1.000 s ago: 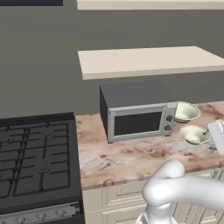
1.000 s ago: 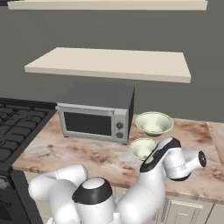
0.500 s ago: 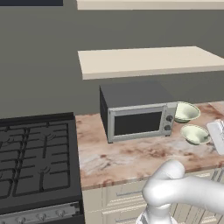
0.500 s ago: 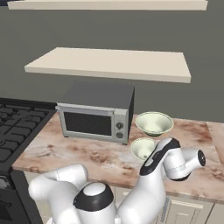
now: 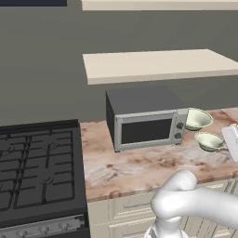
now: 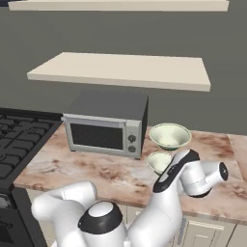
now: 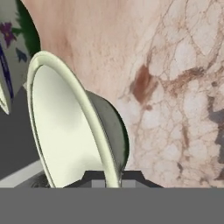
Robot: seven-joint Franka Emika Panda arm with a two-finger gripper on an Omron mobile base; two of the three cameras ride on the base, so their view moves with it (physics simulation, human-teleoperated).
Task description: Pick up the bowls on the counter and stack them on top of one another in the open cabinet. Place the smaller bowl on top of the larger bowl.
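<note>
Holding the rim of the smaller bowl [image 7: 65, 131] with gripper [image 7: 109, 180] closed, in a rim pinch; is near bench [image 5: 139, 162] right edge, before larger bowl [image 6: 169, 135].

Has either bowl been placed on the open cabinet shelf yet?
No: in the left base view the larger bowl sits on the counter, right of the microwave, and the smaller bowl is held in the gripper.

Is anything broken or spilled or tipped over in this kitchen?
No, nothing stands out. The larger bowl sits upright on the counter beside the microwave; the smaller bowl, in front, is tilted in the gripper. The gripper is at the smaller bowl's rim. Neither looks cracked, and nothing is spilled.
</note>
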